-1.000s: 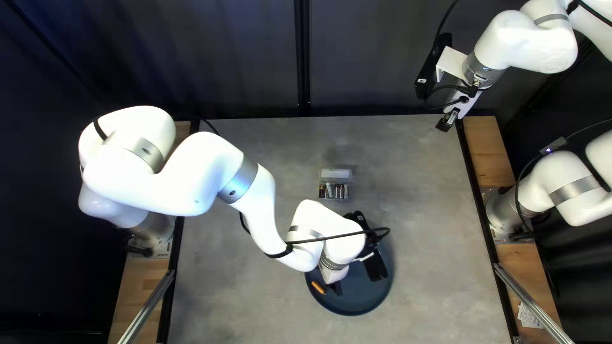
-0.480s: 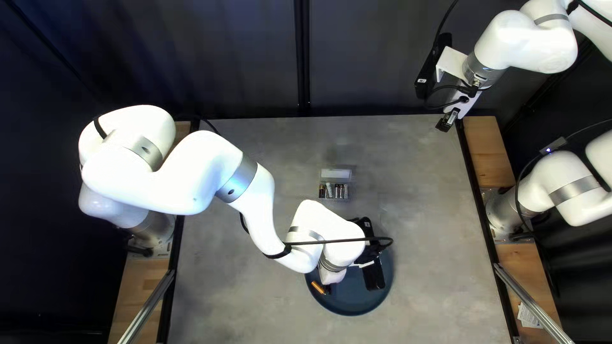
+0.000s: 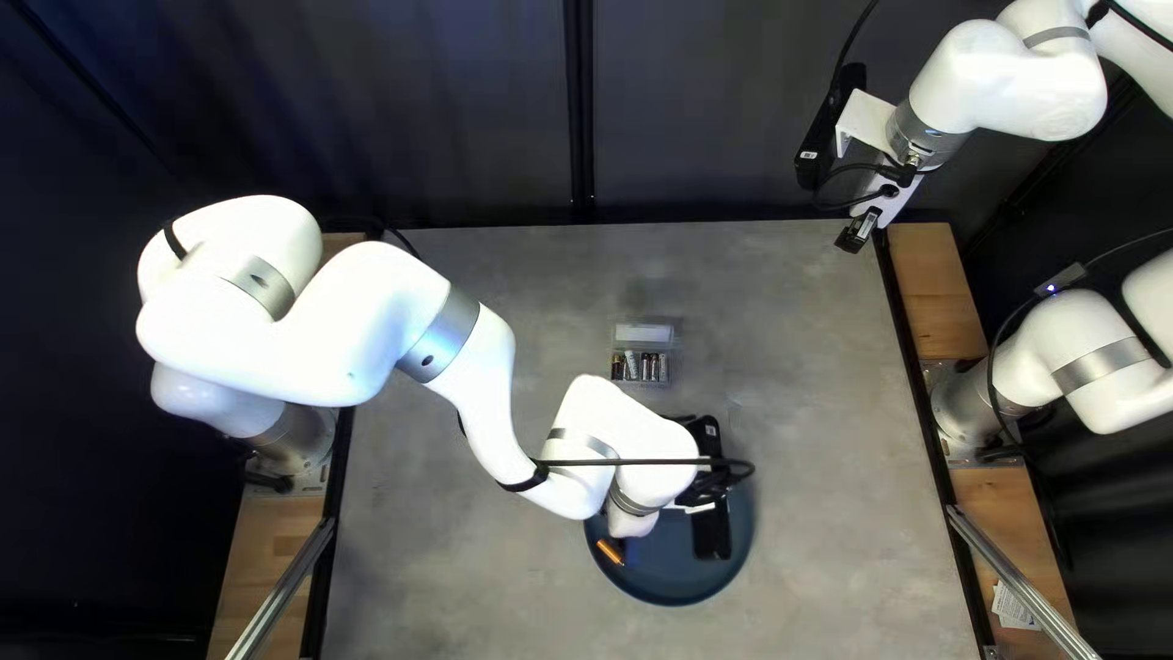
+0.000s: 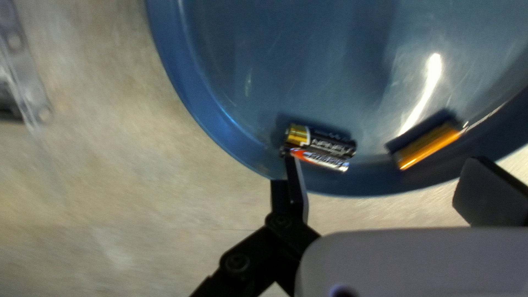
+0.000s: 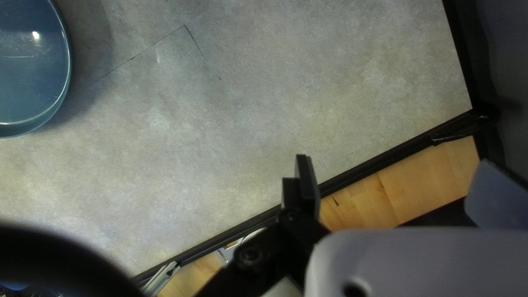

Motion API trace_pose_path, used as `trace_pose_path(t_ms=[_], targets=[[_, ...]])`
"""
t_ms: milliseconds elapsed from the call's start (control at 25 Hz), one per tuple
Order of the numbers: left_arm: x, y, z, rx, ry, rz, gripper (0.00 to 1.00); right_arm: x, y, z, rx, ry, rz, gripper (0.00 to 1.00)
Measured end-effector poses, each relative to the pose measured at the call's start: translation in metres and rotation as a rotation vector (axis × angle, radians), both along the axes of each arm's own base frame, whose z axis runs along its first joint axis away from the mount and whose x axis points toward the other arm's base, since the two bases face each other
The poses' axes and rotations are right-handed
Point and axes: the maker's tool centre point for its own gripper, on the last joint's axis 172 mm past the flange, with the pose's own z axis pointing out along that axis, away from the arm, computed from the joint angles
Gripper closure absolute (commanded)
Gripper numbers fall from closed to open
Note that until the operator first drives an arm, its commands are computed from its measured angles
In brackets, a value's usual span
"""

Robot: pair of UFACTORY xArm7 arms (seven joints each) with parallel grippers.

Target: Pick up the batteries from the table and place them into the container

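In the top left view my left gripper (image 3: 632, 521) is over the blue dish (image 3: 672, 589), fingertips hidden; an orange battery (image 3: 610, 553) lies near the dish's rim. The left wrist view shows my left gripper (image 4: 385, 164) open. One finger's tip is close beside two batteries lying together, one black and gold (image 4: 320, 142), one silver and red (image 4: 323, 159); touching or not, I cannot tell. The orange battery (image 4: 429, 146) lies apart inside the dish. A clear case (image 3: 640, 366) holds several batteries. My right gripper (image 3: 855, 232), raised at the far right corner, is open in its wrist view (image 5: 394, 166).
The case's pale lid part (image 3: 644, 333) extends toward the far edge. In the left wrist view a clear plastic edge (image 4: 27, 77) lies beside the dish. Black rails border the table, with wooden strips (image 5: 385, 192) outside them. A black cable crosses my left wrist.
My left arm has shifted slightly left and toward the far edge, its wrist turning a little. Its dark finger part beside the orange battery has gone from sight. The right arm is still.
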Motion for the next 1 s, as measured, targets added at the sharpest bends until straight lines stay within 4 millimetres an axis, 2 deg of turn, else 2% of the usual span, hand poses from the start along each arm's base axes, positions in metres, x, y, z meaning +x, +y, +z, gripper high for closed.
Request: trace_pose_path(t_ms=[320,480,640,800,1000], targets=[[-0.004,0.008,-0.014,-0.001,-0.071,-0.085,0.0,0.0,0.0,0.0,0.0,0.0,0.0,0.0],[-0.005,0.002,-0.014,0.017,-0.11,-0.096,0.0,0.0,0.0,0.0,0.0,0.0,0.0,0.0],[0.004,-0.004,-0.015,0.023,-0.126,-0.121,0.0,0.0,0.0,0.0,0.0,0.0,0.0,0.0],[0.014,-0.002,-0.02,0.02,-0.134,-0.14,0.0,0.0,0.0,0.0,0.0,0.0,0.0,0.0],[0.015,0.003,-0.023,0.017,-0.139,-0.145,0.0,0.0,0.0,0.0,0.0,0.0,0.0,0.0]])
